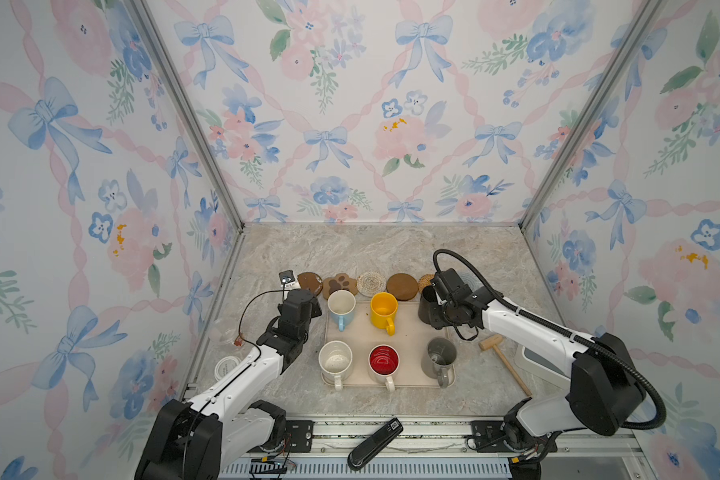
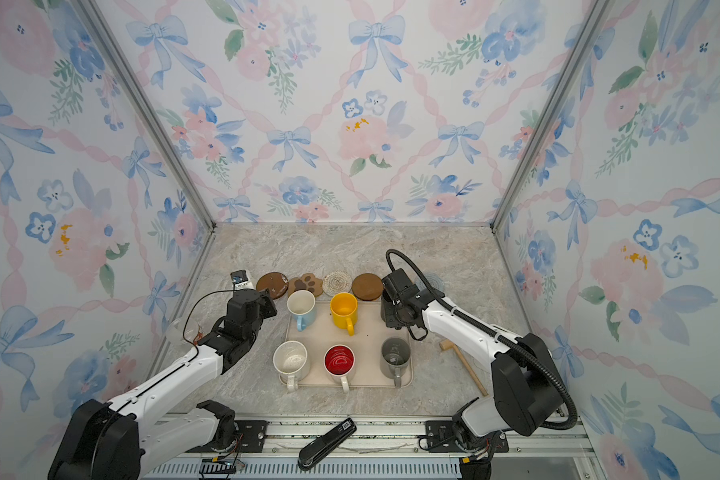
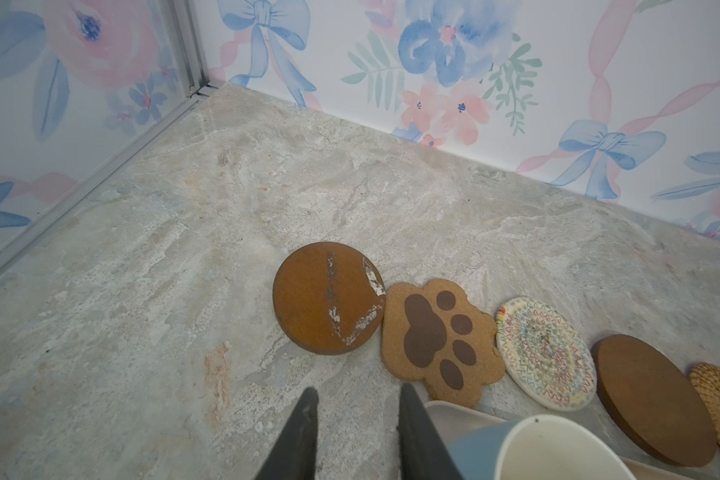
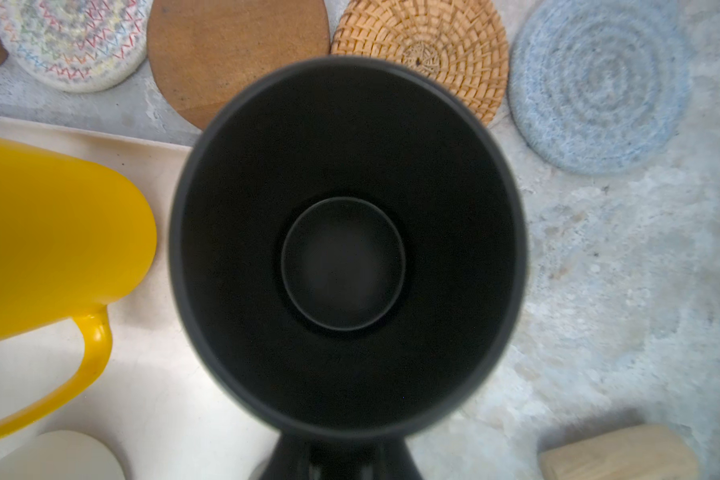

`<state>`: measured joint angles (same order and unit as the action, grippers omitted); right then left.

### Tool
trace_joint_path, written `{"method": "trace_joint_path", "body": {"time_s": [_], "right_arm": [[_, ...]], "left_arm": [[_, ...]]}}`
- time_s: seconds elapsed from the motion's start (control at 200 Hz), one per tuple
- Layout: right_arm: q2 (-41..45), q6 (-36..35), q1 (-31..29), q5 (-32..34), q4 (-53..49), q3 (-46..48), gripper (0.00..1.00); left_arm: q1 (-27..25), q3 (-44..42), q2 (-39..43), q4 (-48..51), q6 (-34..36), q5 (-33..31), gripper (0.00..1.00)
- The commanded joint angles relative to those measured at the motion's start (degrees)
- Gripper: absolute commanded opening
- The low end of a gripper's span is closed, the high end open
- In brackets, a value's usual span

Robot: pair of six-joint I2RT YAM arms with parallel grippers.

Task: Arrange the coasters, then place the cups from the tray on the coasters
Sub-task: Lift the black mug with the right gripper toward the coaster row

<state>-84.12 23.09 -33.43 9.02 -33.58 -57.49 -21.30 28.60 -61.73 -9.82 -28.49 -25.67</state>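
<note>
Three stand nearest on the tray point(image 1: 412, 353) — speckled cream mug point(image 1: 335, 359), red-lined mug point(image 1: 384, 360), grey mug point(image 1: 439, 355). Behind them are the light blue mug point(image 1: 341, 306) and yellow mug point(image 1: 384, 309). The right hand point(image 1: 435, 318) is clenched on the black mug point(image 1: 426, 307) at the tray's far right corner; the left hand point(image 3: 356, 395) hangs spread and empty over the worktop point(image 1: 350, 249) beside the tray. Farthest — the coasters point(image 1: 341, 286) in a row.

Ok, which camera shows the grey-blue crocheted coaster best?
Right wrist view: the grey-blue crocheted coaster sits close, almost whole. In both top views the right arm hides much of it; the left wrist view misses it.
</note>
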Motion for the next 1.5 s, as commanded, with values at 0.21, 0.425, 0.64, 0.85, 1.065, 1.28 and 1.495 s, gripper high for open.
{"method": "trace_joint_path", "body": {"time_s": [0.21,0.425,0.64,0.85,1.065,1.28,1.495], "right_arm": [[3.32,-0.56,-0.12,2.7,4.26,-0.49,0.0],[4.57,-1.73,0.68,4.16,4.62,-1.03,0.0],[5.28,-3.1,2.78,4.24,5.71,-1.54,0.0],[5.71,-5.04,6.5,3.92,7.35,-2.24,0.0],[5.76,-6.82,10.53,3.12,9.99,-2.33,0.0],[4.87,-8.19,14.58,2.23,13.09,-1.85,0.0],[2.89,-9.38,18.25,0.8,14.72,-2.62,0.0]], "left_arm": [[0.49,-0.99,-0.18,-1.24,0.93,0.27,0.3],[0.57,-0.95,-0.23,-1.25,0.95,0.37,0.3],[0.63,-0.98,-0.14,-1.32,0.84,0.36,0.3],[0.57,-0.96,-0.14,-1.25,0.87,0.36,0.3],[0.59,-0.93,-0.49,-1.55,0.74,0.36,0.3],[0.6,-0.48,-1.84,-1.95,0.71,1.14,0.3],[0.61,-0.13,-2.99,-2.57,0.54,1.63,0.3]]}}
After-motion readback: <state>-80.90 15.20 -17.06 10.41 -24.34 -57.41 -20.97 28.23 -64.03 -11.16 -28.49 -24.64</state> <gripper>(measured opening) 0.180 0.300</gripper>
